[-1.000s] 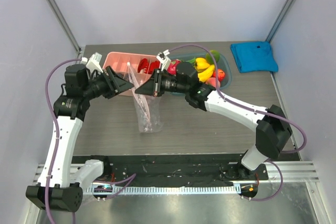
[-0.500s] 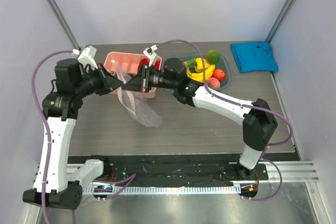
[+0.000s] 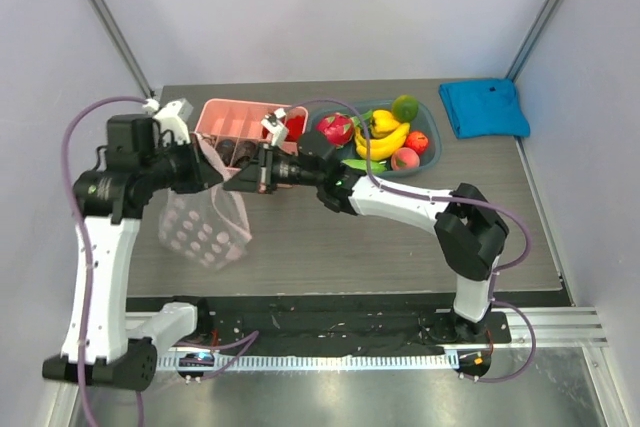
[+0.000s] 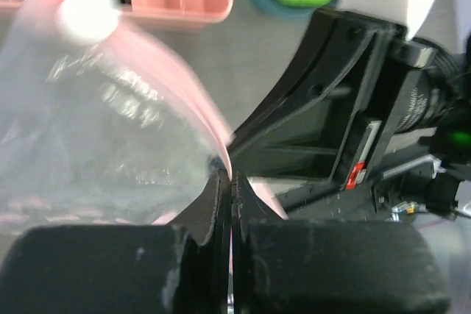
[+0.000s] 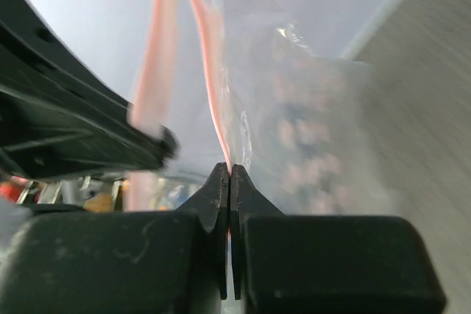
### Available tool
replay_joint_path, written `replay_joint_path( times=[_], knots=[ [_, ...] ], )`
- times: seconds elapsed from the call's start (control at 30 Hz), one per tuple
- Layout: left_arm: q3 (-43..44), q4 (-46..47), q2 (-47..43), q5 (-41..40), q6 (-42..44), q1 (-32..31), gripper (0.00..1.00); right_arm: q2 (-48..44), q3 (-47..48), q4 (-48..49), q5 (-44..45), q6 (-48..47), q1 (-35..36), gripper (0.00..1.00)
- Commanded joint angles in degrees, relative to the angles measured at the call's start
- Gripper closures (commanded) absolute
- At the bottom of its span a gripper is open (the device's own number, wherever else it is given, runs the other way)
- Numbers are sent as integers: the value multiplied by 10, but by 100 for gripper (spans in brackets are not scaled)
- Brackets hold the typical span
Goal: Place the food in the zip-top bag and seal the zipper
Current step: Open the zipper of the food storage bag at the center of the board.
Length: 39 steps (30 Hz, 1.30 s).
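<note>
The zip-top bag (image 3: 205, 229), clear with pink dots, hangs above the table at the left, held up by its top edge. My left gripper (image 3: 217, 176) and right gripper (image 3: 238, 184) meet tip to tip there, both shut on the bag's mouth. In the left wrist view the jaws (image 4: 231, 178) pinch the pink zipper (image 4: 200, 104), with the bag (image 4: 88, 137) beyond. In the right wrist view the jaws (image 5: 229, 170) clamp the zipper (image 5: 207, 79) beside the dotted bag (image 5: 309, 130). The food lies in a teal tray (image 3: 434, 127): dragon fruit (image 3: 336, 128), bananas (image 3: 388, 140), peach (image 3: 405, 158).
A pink divided box (image 3: 232, 119) with dark and red items sits behind the grippers, close to the bag's top. A blue cloth (image 3: 485, 107) lies at the back right. The right arm (image 3: 400, 199) stretches across the table's middle.
Both grippers have moved left and toward me with the bag. The left gripper has shut on the bag's mouth edge. The bag now hangs broadside, its dots showing.
</note>
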Motion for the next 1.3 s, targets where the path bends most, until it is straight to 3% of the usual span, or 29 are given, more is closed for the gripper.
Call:
replay_joint_path(
  times=[0.0, 0.23, 0.5, 0.67, 0.77, 0.8, 1.1, 1.27],
  knots=[
    [-52, 58, 52, 21, -26, -4, 100, -58, -109, -36, 42, -42, -57, 99],
    [-58, 84, 113, 55, -28, -17, 100, -163, -255, -103, 70, -148, -102, 99],
    [-78, 95, 96, 44, 17, -49, 100, -248, -293, -202, 103, -332, -109, 97],
    [-111, 169, 95, 58, -12, -107, 100, -250, -241, -252, 108, -397, -115, 75],
    [-121, 200, 105, 62, -38, -112, 100, -248, -212, -293, 115, -431, -131, 52],
    [-121, 213, 115, 67, -41, -112, 100, -246, -199, -303, 115, -438, -136, 37],
    [-88, 224, 164, 82, -39, -115, 100, -230, -108, -362, 101, -512, -253, 18],
    [-85, 219, 166, 82, -22, -116, 100, -151, -32, -414, 127, -618, -284, 4]
  ],
)
